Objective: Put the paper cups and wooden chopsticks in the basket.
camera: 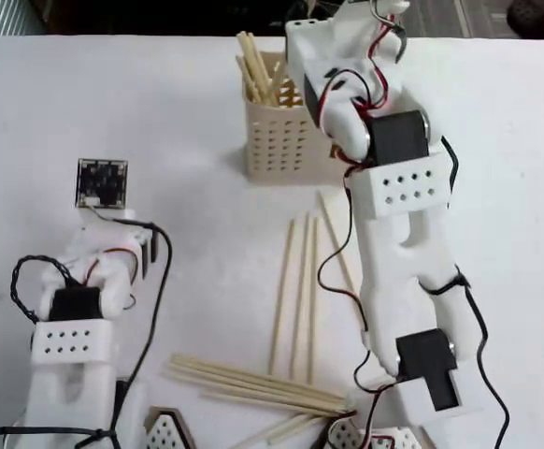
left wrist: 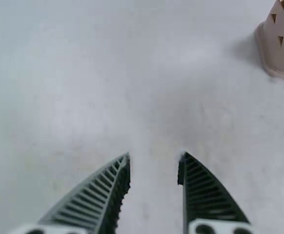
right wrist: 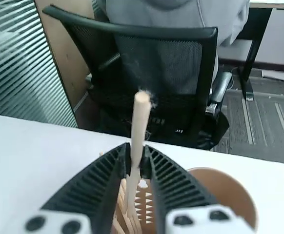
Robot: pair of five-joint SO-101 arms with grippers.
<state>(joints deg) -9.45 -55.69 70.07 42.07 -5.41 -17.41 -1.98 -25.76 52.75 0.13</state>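
The cream perforated basket [camera: 277,131] stands at the back of the table with several wooden chopsticks [camera: 258,70] upright in it. My right arm [camera: 398,187] stretches over it. The right gripper [right wrist: 137,148] is shut on one chopstick [right wrist: 140,117], held upright above the basket [right wrist: 134,207]. The brown rim of a paper cup [right wrist: 227,195] shows beside the fingers. More chopsticks lie loose on the table: three side by side [camera: 295,290], one slanted [camera: 336,238] and a bundle [camera: 253,382] near the front. My left gripper [left wrist: 154,158] hangs open over bare table, with nothing in it.
The left arm [camera: 76,299] sits at the front left, close to the chopsticks. A corner of the basket [left wrist: 281,41] shows ahead of the left gripper. An office chair [right wrist: 166,63] stands beyond the table's far edge. Perforated arm bases [camera: 164,430] sit at the front edge.
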